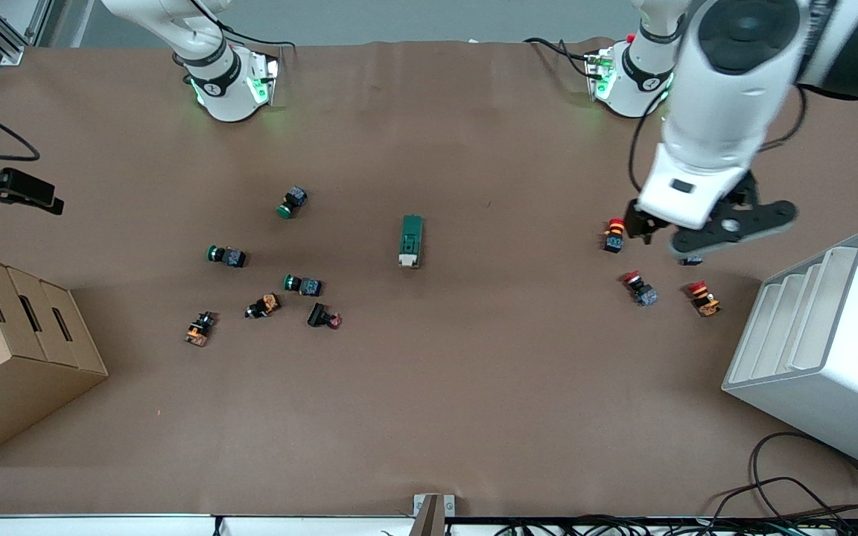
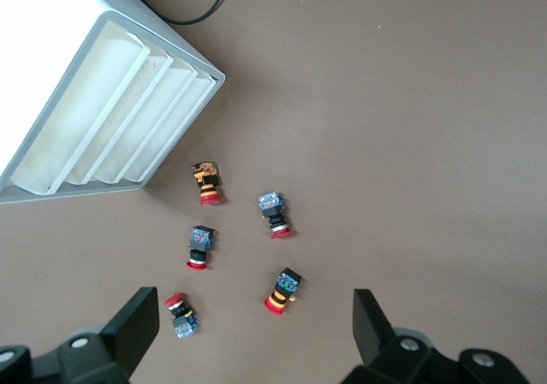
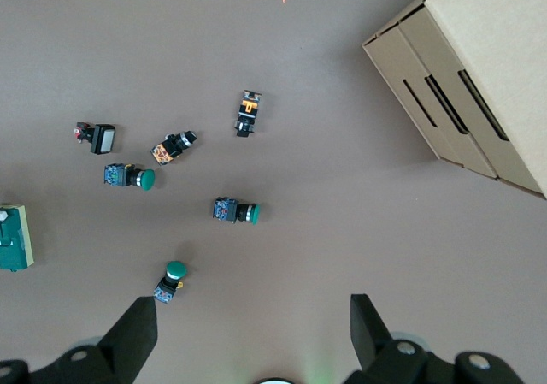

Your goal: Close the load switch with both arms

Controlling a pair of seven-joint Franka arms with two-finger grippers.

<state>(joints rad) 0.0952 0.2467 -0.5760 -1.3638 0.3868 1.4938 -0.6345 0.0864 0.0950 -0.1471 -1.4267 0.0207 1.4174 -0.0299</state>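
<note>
The load switch [image 1: 411, 240], a dark-green block with a cream tab at the end nearer the front camera, lies on the brown mat at mid-table. It also shows at the edge of the right wrist view [image 3: 15, 239]. My left gripper [image 1: 660, 231] hangs open and empty over a cluster of red push-buttons toward the left arm's end; its fingers stand wide apart in the left wrist view [image 2: 256, 333]. My right gripper [image 3: 254, 333] is open and empty, high above the mat near its glowing base [image 1: 232, 85]; the front view shows it at its left edge.
Green and orange push-buttons [image 1: 302, 284] lie scattered toward the right arm's end. Red push-buttons [image 1: 641, 289] lie under the left gripper. A cardboard box [image 1: 12, 342] stands at the right arm's end and a white slotted rack [image 1: 824, 350] at the left arm's end.
</note>
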